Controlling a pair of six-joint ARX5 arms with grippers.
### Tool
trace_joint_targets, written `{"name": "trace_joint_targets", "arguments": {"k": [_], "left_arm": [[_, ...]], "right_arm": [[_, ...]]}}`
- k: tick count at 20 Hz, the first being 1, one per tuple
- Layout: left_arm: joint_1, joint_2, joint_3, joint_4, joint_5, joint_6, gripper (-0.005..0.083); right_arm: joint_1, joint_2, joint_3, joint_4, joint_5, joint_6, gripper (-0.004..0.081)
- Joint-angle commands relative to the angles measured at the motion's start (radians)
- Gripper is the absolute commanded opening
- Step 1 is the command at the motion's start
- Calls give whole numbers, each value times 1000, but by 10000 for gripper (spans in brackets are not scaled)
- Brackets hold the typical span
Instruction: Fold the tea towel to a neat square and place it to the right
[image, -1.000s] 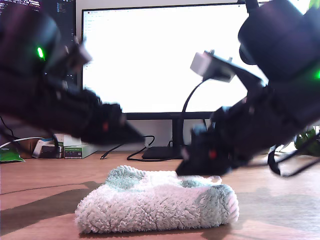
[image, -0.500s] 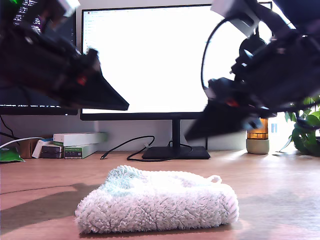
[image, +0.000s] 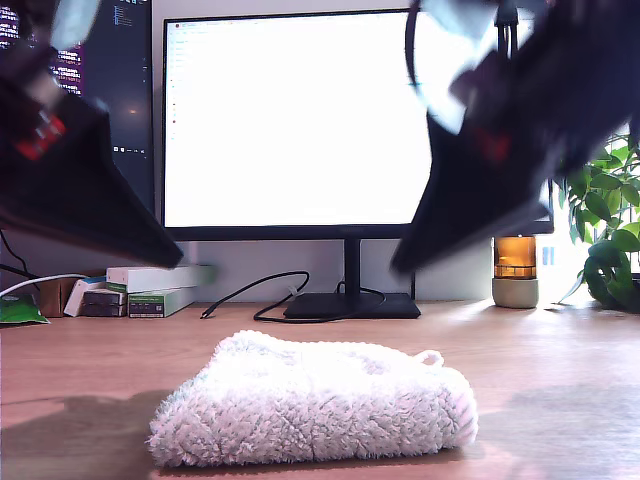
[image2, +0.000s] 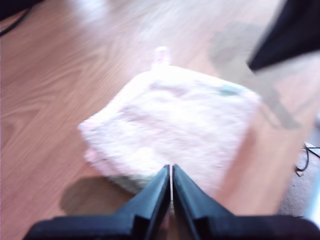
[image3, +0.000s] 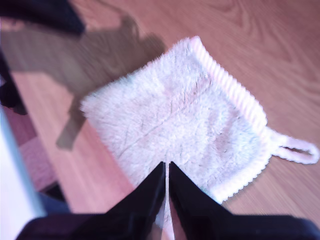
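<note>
Tea towel (image: 310, 405) lies on the wooden table (image: 560, 380) directly in front of the monitor (image: 290, 120), on the camera side of the monitor's stand and roughly centred under the screen. It is folded into a thick, squarish pad, fluffy side out. Its hanging loop (image: 430, 357) sticks up at the corner nearest the monitor, toward the exterior view's right. The ribbed corded edge (image3: 235, 95) runs along 2 sides of the pad and meets at that loop. My first gripper (image2: 171, 167) has its 2 dark fingers pressed together with only a hairline seam between them and nothing held. It points down over 1 edge of the pad from above, clear of the cloth. My second gripper (image3: 166, 164) has its fingers likewise pressed tip to tip and carries nothing, poised over the pad edge near the loop corner. The exterior view shows 2 dark, blurred arms held high in front of the monitor. 1 arm (image: 70, 190) slants down across the screen's edge on the exterior view's left. The other arm (image: 500, 150) slants down across the screen's edge on the exterior view's right. Neither touches the towel. I cannot tell from the wrist views which is first and which is second.
</note>
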Motion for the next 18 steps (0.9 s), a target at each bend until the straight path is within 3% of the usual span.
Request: {"name": "trace_joint_targets", "arguments": {"k": [1, 11, 18], "left_arm": [[-12, -52, -17, -28, -10, -13, -24], [-13, -72, -17, -41, -28, -13, -24], [-13, -72, -17, -39, -63, -13, -24]], "right_arm": [[7, -14, 37, -82, -3, 5, -12], [5, -21, 88, -116, -3, 0, -12], [5, -14, 88, -69, -3, -6, -12]]}}
